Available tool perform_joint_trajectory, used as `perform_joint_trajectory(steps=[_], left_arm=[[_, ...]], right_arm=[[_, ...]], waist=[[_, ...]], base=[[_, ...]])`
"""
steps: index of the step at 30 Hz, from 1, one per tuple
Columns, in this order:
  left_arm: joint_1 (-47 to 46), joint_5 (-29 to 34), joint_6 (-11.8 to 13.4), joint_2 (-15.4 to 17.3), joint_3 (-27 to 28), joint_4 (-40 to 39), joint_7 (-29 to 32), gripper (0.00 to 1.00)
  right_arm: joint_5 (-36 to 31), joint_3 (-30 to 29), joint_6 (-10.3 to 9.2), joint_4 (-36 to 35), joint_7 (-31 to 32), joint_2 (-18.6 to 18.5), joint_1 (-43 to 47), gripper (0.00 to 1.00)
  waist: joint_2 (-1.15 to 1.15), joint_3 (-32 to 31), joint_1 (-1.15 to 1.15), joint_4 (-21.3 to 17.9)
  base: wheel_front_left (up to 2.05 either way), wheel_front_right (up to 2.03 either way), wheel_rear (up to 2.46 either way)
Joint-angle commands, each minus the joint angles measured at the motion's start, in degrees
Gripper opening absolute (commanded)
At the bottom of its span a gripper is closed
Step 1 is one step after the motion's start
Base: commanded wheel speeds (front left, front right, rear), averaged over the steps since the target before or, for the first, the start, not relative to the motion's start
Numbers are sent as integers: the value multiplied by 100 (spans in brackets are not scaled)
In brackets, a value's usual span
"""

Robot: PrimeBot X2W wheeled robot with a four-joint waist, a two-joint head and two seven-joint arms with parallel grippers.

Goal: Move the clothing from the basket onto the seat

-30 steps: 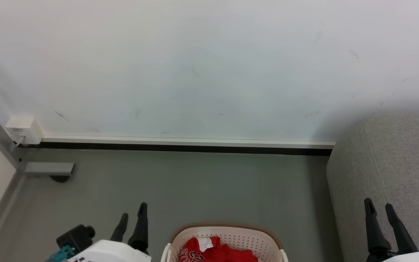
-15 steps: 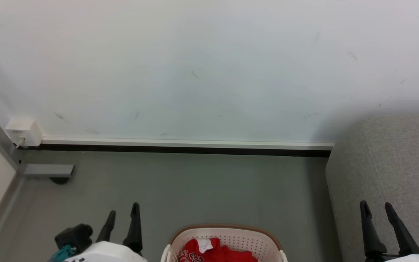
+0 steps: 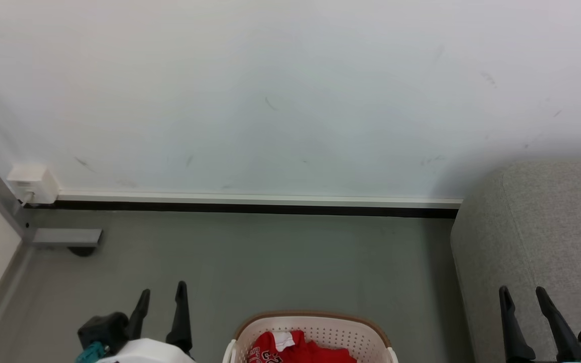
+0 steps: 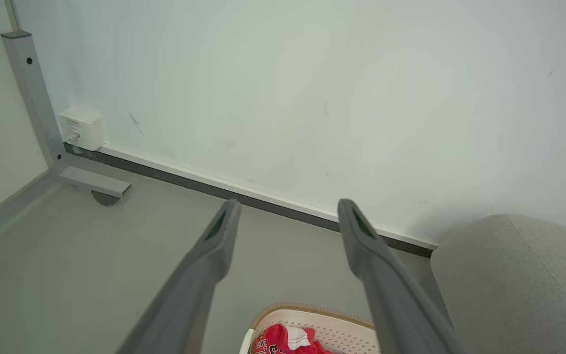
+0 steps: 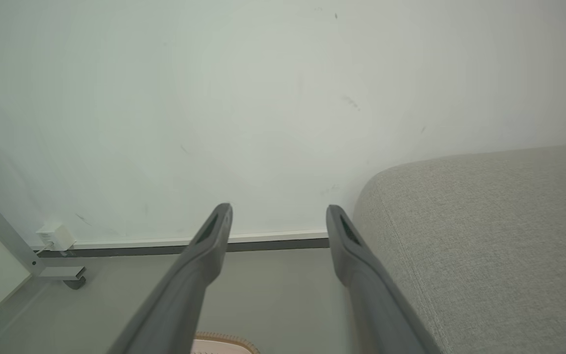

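Clothing (image 3: 315,353) in basket (image 3: 343,333), both cut off below

Near part of basket (image 3: 343,334) and clothing (image 3: 270,349) beyond the head view's bottom edge.

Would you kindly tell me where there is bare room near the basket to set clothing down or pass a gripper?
The seat, right of the basket, shows bare grey fabric. The floor between the baseboard and the basket rim is bare, likely wide enough to reach through. The basket itself is crowded with the clothing.
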Motion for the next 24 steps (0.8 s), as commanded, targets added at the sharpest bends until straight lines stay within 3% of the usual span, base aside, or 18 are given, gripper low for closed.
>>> perform_joint_trajectory(steps=[1,13,24], left_arm=[[49,242,33,74,32,-31,-85,100],[184,848,82,193,205,3,-234,100],[214,1240,-39,135,265,248,-356,100]], right_arm=[[-185,-22,-8,-10,-75,3,38,100],[-551,-113,-9,44,-224,104,126,100],[-708,-235,-10,175,-348,186,174,100]], waist=[[0,-7,0,-11],[0,-43,0,-59],[0,-84,0,-78]], base=[[0,0,0],[0,0,0],[0,0,0]])
